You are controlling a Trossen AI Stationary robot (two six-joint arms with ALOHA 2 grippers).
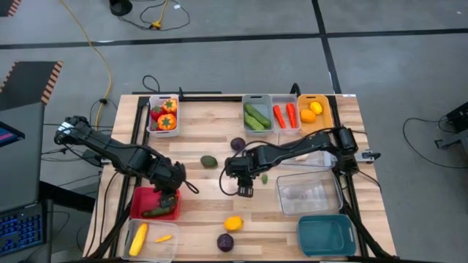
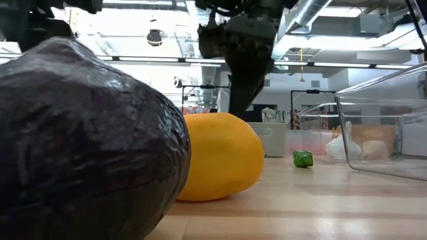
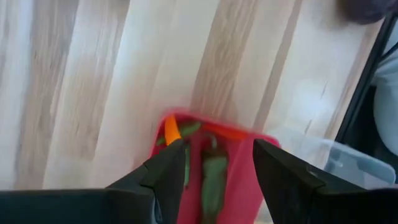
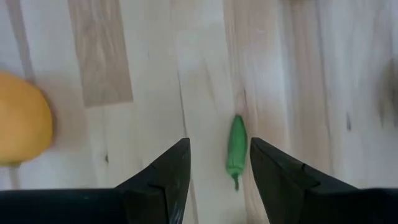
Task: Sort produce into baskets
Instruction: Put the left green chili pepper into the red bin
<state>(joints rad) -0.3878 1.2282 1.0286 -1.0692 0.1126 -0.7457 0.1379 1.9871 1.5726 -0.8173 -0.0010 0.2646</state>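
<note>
low view: purple round [image 2: 80,140] fills foreground, blurred, hides table behind | left wrist: red basket [image 3: 242,180] cut by frame edge, contents blurred

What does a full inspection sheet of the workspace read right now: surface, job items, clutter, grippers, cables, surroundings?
Surface: wooden table, light planks.
Job's things: red basket holds green pieces; small green pepper, lemon, purple round, dark green fruit lie loose; far baskets hold tomatoes, cucumbers, carrots; teal basket is empty.
Clutter: nothing seen.
Grippers: left gripper open above the red basket; right gripper open above the small green pepper.
Cables: yellow cable crosses the floor; black leads at the table edges.
Surroundings: grey floor; room shelving in the low view.
</note>
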